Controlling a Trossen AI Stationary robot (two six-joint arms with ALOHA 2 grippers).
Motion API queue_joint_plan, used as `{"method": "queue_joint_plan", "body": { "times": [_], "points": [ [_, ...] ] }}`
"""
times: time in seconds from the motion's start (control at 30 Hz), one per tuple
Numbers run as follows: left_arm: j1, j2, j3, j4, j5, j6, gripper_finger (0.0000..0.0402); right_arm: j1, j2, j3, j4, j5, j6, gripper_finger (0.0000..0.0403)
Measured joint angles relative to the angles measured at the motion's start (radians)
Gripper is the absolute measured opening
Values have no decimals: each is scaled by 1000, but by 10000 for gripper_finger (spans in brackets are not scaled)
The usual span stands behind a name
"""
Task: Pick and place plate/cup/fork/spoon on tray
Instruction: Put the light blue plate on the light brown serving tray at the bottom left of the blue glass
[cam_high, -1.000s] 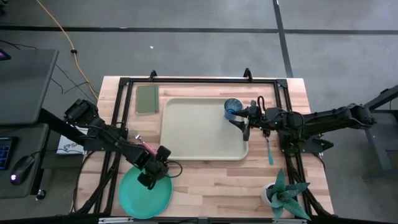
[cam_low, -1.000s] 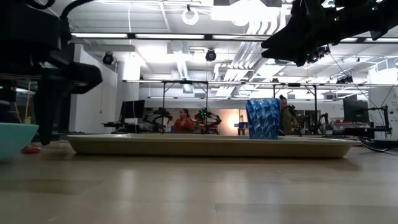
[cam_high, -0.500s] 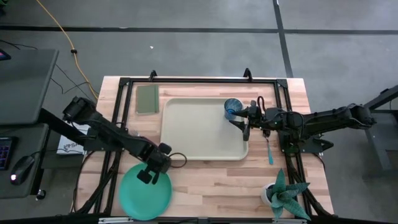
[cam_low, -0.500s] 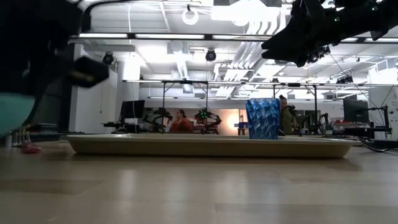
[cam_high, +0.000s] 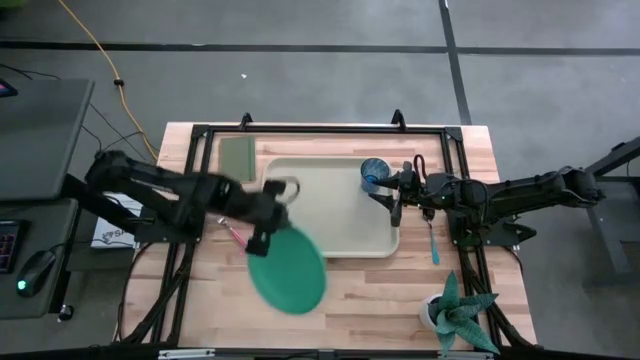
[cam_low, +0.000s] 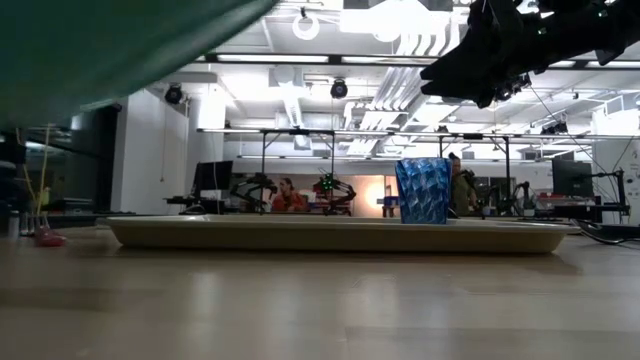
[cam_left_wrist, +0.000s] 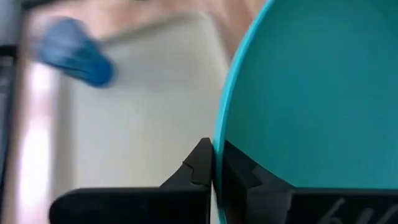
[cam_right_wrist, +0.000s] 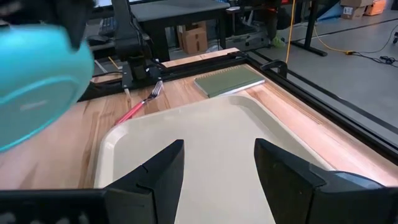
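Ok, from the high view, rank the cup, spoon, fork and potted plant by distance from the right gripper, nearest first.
Right gripper, at the tray's right edge:
1. Cup, just beside it on the tray.
2. Spoon, off the tray's right side.
3. Potted plant, near corner.
4. Fork, left of the tray.

Teal-green plate (cam_high: 288, 267), plain, no pattern; beige tray (cam_high: 310, 215), plain; translucent blue cup (cam_high: 373, 173) with faceted diamond texture, on tray's far right corner; pink-handled fork (cam_right_wrist: 138, 106) left of tray; light blue spoon (cam_high: 432, 243) right of tray; olive-green flat rectangle (cam_high: 237, 159); light wood-grain counter (cam_high: 380, 300); black arms
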Motion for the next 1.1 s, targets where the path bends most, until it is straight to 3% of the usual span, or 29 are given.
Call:
{"method": "queue_joint_plan", "body": {
  "times": [0.3,0.5,0.7,1.1],
  "points": [
    [288,14,-44,182,10,-134,0,0,0,0,-8,0,4,188],
    [370,65,-232,418,70,-242,0,0,0,0,-18,4,4,188],
    [458,130,-313,557,-19,-270,0,0,0,0,-19,50,38,188],
    [567,267,-314,493,12,-365,0,0,0,0,-23,50,38,188]
  ]
}}
